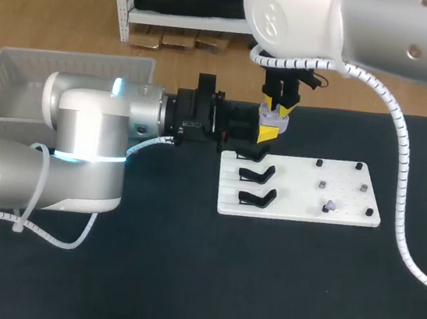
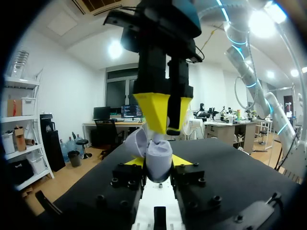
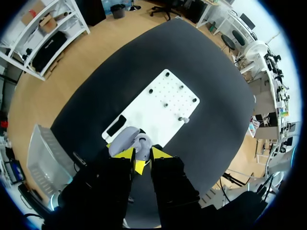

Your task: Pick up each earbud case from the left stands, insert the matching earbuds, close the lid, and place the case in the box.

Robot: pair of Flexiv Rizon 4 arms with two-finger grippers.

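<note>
By the eleven o'clock corner of the white board, the left gripper is clamped on the lilac earbud case, one yellow tip on each side, with the lid open. At twelve o'clock over it, the right gripper points down into the case; it grips something, but what I cannot tell. Black stands sit along the board's nine o'clock side, and the box lies at the table's ten o'clock.

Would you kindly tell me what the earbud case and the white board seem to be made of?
The earbud case looks like smooth lavender plastic: rounded moulded shell, soft sheen. The white board seems a rigid flat sheet, matte, with rows of small holes; plastic or painted metal, I cannot tell.
</note>
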